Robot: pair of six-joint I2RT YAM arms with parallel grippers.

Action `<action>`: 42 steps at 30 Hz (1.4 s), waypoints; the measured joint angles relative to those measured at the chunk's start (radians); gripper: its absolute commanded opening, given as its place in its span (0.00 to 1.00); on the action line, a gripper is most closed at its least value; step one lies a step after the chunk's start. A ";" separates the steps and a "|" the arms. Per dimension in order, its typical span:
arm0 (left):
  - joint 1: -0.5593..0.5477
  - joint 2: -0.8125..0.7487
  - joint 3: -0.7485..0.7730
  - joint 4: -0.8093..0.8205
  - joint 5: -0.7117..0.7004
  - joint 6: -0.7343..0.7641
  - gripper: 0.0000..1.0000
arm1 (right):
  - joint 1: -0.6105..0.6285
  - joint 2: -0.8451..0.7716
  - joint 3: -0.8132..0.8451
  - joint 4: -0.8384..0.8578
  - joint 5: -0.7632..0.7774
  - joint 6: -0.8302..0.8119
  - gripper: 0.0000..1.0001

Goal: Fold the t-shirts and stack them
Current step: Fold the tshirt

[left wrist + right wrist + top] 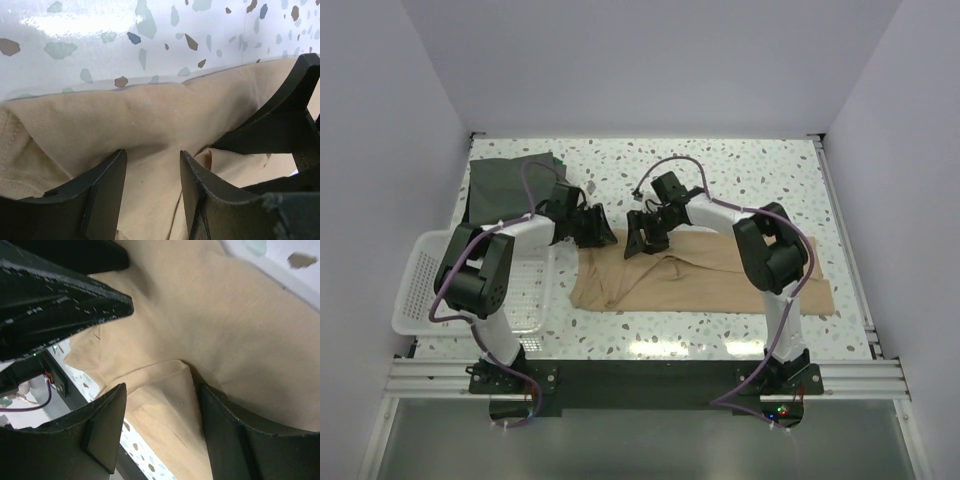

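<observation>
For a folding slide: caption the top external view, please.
Left gripper and right gripper poised side by side at the far edge of the tan cloth t-shirt, white plastic mesh basket at left.

In the top view, the left arm (480,265) covers the near edge of the dark grey-green shirt (505,185) and part of the white basket (415,290). The right arm (770,250) hides a stretch of the tan shirt (670,285). Whether the left gripper (595,232) or right gripper (642,240) touches cloth is too small to tell there. Both wrist views cut the tan shirt off at their edges.
</observation>
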 measured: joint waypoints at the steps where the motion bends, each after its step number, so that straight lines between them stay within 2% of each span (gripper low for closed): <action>1: 0.000 0.001 -0.003 0.000 -0.003 0.000 0.52 | 0.000 0.000 -0.008 0.000 -0.014 -0.002 0.63; 14: 0.000 0.010 -0.005 0.002 -0.012 0.001 0.52 | 0.003 -0.088 -0.127 -0.027 -0.119 -0.064 0.63; 23: 0.000 0.013 -0.005 0.006 -0.011 0.008 0.52 | 0.003 -0.124 -0.193 -0.125 -0.132 -0.157 0.63; 35: -0.001 0.013 0.016 -0.026 -0.013 0.050 0.53 | -0.006 -0.310 -0.208 -0.257 -0.060 -0.209 0.66; 42: -0.003 0.009 0.124 -0.134 -0.032 0.103 0.55 | -0.114 -0.351 -0.173 -0.260 0.046 -0.190 0.69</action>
